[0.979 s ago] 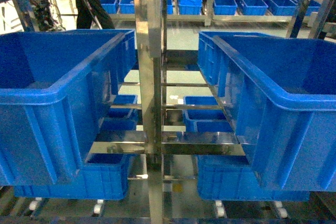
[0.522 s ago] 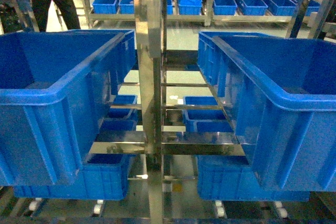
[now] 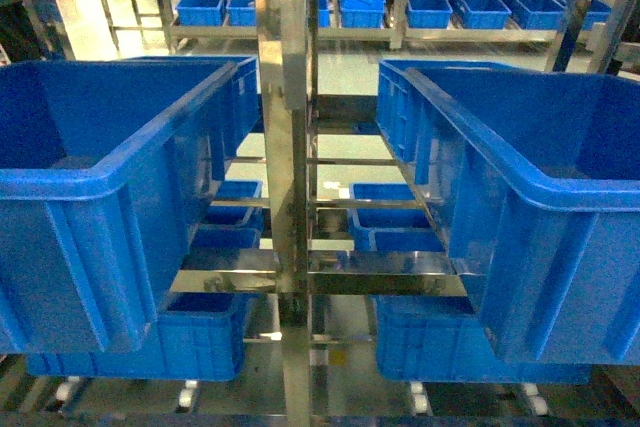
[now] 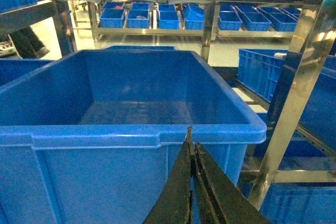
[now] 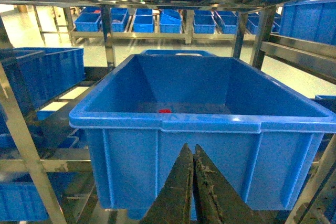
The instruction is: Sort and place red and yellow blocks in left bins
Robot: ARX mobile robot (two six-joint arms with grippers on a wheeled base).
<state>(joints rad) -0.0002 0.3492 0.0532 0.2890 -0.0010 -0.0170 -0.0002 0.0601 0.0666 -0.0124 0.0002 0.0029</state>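
- The dark-clothed person seen earlier at the top left of the head view, behind the left bin [image 3: 100, 177], has moved left, to the very edge of the view.
- The bright aisle floor [image 3: 75, 22] and far shelving legs are now uncovered there.

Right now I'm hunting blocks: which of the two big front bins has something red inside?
The right bin: a small red object lies on its floor. The left bin shows only bare floor.

Steel rack [image 3: 292, 147] w/ horizontal rails, upright post at centre. Big blue bin left [image 3: 90, 187] + big blue bin right [image 3: 540, 207] on rails; smaller blue bins [image 3: 385, 217] on lower tiers.
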